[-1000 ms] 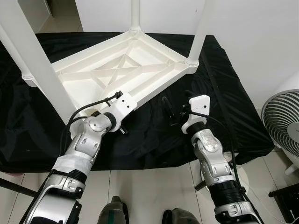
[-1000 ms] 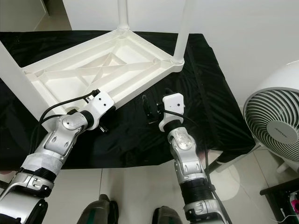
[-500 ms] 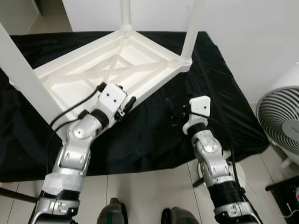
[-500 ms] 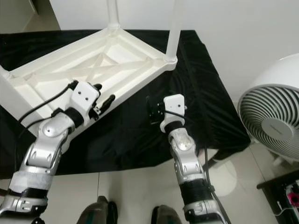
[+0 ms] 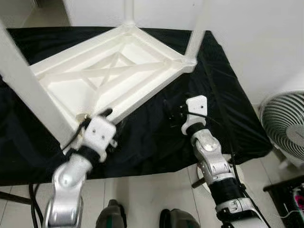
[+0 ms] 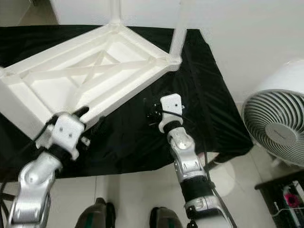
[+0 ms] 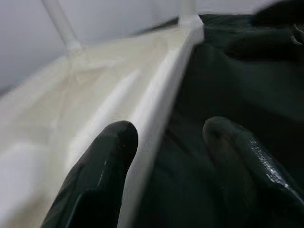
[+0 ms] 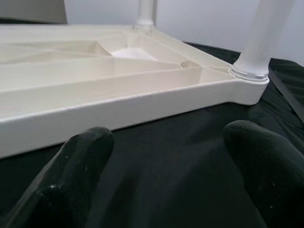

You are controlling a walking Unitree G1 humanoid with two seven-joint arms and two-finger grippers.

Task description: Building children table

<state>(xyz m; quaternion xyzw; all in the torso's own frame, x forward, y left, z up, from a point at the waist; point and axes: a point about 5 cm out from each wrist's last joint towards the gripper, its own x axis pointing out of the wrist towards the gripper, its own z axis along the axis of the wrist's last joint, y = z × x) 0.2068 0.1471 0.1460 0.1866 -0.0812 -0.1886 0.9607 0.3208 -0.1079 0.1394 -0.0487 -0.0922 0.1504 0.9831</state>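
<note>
A white children's table lies upside down on a black cloth, with its legs pointing up. One leg rises at the near left and another at the right corner. My left gripper is open at the table's near rim, close to the near left leg. In the left wrist view the rim runs between the two fingers. My right gripper is open just above the cloth, a little apart from the near right rim, and faces the right corner leg.
The cloth-covered surface ends at a front edge just ahead of my arms, with tiled floor below. A white fan stands on the floor to the right. A white wall runs behind and to the right.
My left arm has drawn back and up, taking its gripper from over the middle of the near rim to the part by the near left leg. The right gripper has barely moved.
</note>
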